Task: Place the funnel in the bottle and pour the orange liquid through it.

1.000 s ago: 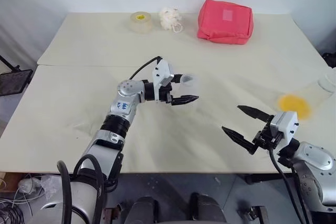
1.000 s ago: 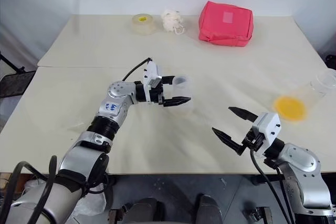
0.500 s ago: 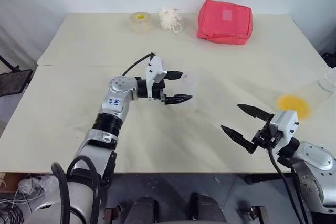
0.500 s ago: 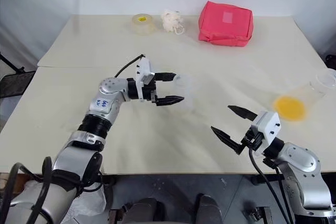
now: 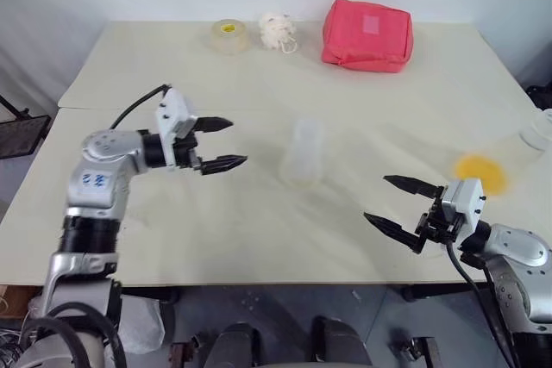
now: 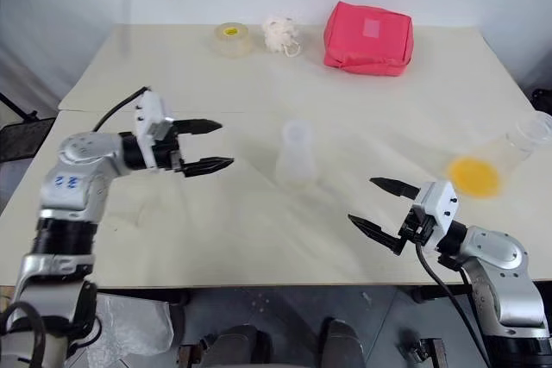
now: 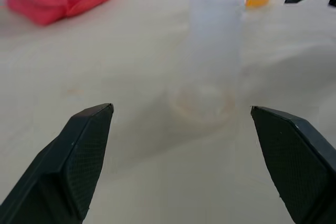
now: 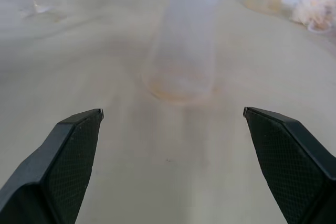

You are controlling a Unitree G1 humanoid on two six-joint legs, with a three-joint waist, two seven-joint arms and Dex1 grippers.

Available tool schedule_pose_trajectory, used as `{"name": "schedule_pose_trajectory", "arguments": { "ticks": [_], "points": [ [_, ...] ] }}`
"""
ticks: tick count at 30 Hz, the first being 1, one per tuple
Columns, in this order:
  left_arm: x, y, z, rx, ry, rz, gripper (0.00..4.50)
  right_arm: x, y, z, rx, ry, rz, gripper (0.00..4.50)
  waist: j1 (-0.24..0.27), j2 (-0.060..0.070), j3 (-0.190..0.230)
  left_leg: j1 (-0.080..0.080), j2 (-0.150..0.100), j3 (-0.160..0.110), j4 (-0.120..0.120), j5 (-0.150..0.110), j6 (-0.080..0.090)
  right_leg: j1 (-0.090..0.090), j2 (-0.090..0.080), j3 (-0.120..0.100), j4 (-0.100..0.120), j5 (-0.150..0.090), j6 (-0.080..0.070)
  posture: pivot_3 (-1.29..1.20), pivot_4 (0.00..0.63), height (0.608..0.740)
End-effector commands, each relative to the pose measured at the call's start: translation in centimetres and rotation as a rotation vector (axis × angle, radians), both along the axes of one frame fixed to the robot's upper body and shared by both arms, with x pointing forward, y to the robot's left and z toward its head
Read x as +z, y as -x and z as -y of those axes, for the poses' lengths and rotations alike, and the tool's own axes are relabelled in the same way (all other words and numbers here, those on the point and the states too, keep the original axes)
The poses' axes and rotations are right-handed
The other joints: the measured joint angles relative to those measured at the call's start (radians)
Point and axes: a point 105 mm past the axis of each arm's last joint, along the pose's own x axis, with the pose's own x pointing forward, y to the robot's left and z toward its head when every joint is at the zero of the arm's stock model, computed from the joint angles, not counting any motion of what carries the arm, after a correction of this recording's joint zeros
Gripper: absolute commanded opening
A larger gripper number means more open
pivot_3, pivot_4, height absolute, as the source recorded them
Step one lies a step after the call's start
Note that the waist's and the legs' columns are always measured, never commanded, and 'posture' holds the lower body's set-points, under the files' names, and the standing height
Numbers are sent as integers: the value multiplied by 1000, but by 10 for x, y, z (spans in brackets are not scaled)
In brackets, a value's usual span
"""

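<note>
Standing free at frame centre, small clear flask-like bottle point(image 6: 296, 154), ready for a funnel; left gripper point(image 6: 210, 145) and right gripper point(image 6: 383, 206) wide open, empty; orange liquid point(image 6: 476, 177) possibly pooled inside a tipped clear vessel, right edge.

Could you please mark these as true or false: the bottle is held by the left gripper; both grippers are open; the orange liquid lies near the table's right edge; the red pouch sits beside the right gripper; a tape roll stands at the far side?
1. The bottle is held by the left gripper. False: it stands free on the table, apart from the gripper.
2. Both grippers are open. True: the right gripper is too.
3. The orange liquid lies near the table's right edge. True.
4. The red pouch sits beside the right gripper. False: it lies at the far side.
5. A tape roll stands at the far side. True.
</note>
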Motion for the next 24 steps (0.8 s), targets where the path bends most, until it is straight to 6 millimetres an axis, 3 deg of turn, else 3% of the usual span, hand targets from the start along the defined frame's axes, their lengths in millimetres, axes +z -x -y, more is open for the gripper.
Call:
{"name": "schedule_pose_trajectory", "arguments": {
  "ticks": [1, 4, 12, 18, 24],
  "points": [
    [16, 29, -15, 77, 47, 49, 4459, 9, -3, -3, 50, -19, 21, 4500, -2, 0, 0, 0, 0, 0, 0, 0, 0, 0, -1, 0, 0, 0, 0, 0, 150, 740],
    [11, 67, -42, 247, 86, 47, 4459, 12, -8, -10, 140, -42, 12, 4500, -15, 0, 0, 0, 1, 0, 0, 0, 0, 0, -2, 1, 0, 0, 0, 0, 150, 740],
    [-7, 120, -85, 618, 118, 75, 4459, 9, -18, -25, 276, -26, -11, 4500, -3, 0, 1, 1, -1, -7, 3, -1, 0, 6, -3, 0, -3, 0, 0, 0, 150, 740],
    [-30, 136, -93, 831, 67, 43, 4459, 10, -29, -43, 346, -43, -14, 4500, 0, -1, 1, 1, -1, -8, 3, -1, 0, 7, -4, 4, -3, 0, 0, 0, 150, 740],
    [-33, 136, -98, 975, 44, 51, 4459, 10, -34, -50, 380, -44, -18, 4500, 0, 0, 1, 1, -2, -8, 3, -1, 0, 7, -4, 4, -3, 0, 0, 0, 150, 740]
  ]
}}
